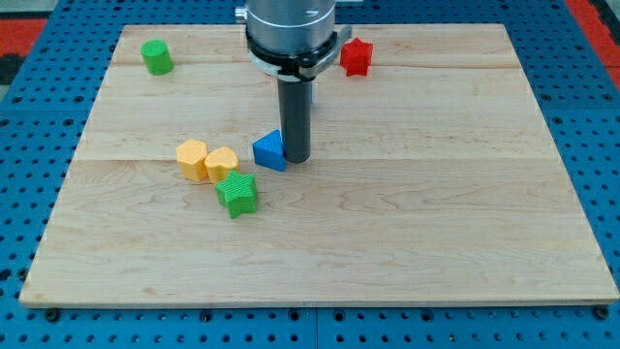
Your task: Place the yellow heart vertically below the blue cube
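The yellow heart (222, 162) lies left of the board's middle, touching a yellow many-sided block (192, 158) on its left. A blue block (269, 151) with a pointed top lies just right of the heart; I cannot make out its exact shape. My tip (296, 158) rests against that blue block's right side. A small blue patch (312, 94) shows behind the rod higher up; I cannot tell what it belongs to.
A green star (237, 193) sits just below the yellow heart. A green cylinder (157, 57) stands at the top left. A red star (356, 57) is at the top, right of the arm. The wooden board's (465, 223) edges border a blue pegboard.
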Motion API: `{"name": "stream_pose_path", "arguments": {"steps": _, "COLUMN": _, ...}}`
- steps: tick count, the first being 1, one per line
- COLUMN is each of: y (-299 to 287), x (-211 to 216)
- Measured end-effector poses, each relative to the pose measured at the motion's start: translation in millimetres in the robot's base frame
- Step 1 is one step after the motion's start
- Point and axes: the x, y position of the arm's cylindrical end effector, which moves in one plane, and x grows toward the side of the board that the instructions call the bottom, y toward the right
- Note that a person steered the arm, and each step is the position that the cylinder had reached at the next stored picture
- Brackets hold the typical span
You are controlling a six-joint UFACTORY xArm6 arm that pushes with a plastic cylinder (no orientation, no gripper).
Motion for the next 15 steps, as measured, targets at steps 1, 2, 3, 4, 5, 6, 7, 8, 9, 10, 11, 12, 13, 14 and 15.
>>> {"name": "stream_pose_path", "arguments": {"steps": 1, "y": 9.6, "x": 7.1}}
{"name": "stream_pose_path", "arguments": {"steps": 2, "y": -20.4, "x": 8.3}}
{"name": "stream_pose_path", "arguments": {"steps": 3, "y": -56.6, "x": -1.6}}
{"name": "stream_pose_path", "arguments": {"steps": 4, "y": -61.0, "x": -13.0}}
{"name": "stream_pose_path", "arguments": {"steps": 5, "y": -66.1, "x": -11.7}}
{"name": "stream_pose_path", "arguments": {"steps": 6, "y": -53.0, "x": 25.4}}
{"name": "stream_pose_path", "arguments": {"steps": 7, "y": -55.7, "x": 61.2}}
{"name": "stream_pose_path", "arguments": {"steps": 8, "y": -74.6, "x": 61.6}}
{"name": "stream_pose_path", "arguments": {"steps": 9, "y": -57.3, "x": 45.4}}
{"name": "stream_pose_path", "arguments": {"steps": 10, "y": -33.3, "x": 31.8}}
{"name": "stream_pose_path", "arguments": {"steps": 11, "y": -37.6, "x": 59.3}}
{"name": "stream_pose_path", "arguments": {"steps": 12, "y": -53.2, "x": 71.3}}
{"name": "stream_pose_path", "arguments": {"steps": 13, "y": -90.1, "x": 61.3}}
{"name": "stream_pose_path", "arguments": {"steps": 14, "y": -99.0, "x": 44.5}}
{"name": "stream_pose_path", "arguments": {"steps": 15, "y": -105.4, "x": 32.9}}
